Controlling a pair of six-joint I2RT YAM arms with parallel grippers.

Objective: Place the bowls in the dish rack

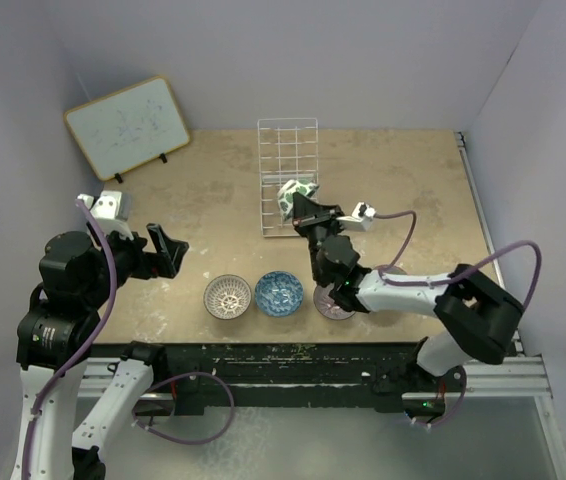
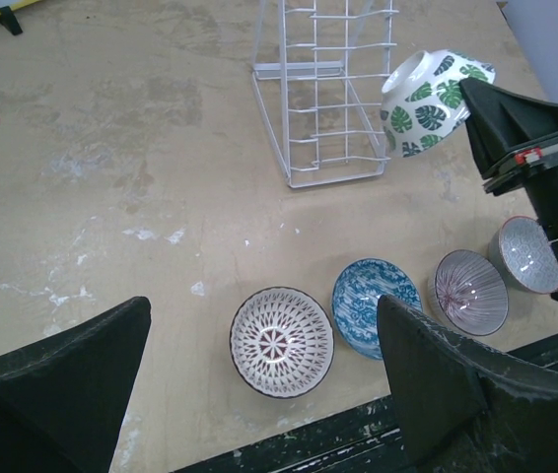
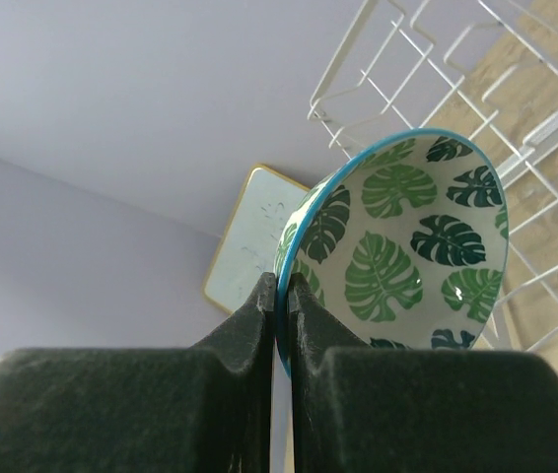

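- Top external view: the right gripper [image 1: 301,207] is in the middle of the frame. It pinches the green-and-white bowl [image 1: 293,197] by its rim.
- That bowl is tipped and up off the table [image 1: 413,200], over the lower half of the dish rack [image 1: 287,150]. I cannot tell if it touches the wires.
- At the left of the frame, the left gripper [image 1: 168,252] is spread wide with nothing in it.
- A brown-and-white bowl [image 1: 228,296] and a blue bowl [image 1: 279,293] sit side by side at the lower middle.
- A whiteboard [image 1: 128,125] leans at the upper left.
- Left wrist view: the left gripper is wide apart, one half in each lower corner.
- Four bowls sit in a row on the table, open side up: brown-and-white, blue, the mauve-pink bowl [image 2: 470,292] and the pale bowl [image 2: 527,254].
- The green-and-white bowl is at the upper right, on its side, seen at the right edge of the rack.
- Right wrist view: the right gripper is squeezed on the bowl's blue rim, one side in, one side out.
- Green leaves show inside the bowl. Rack wires fill the upper right.
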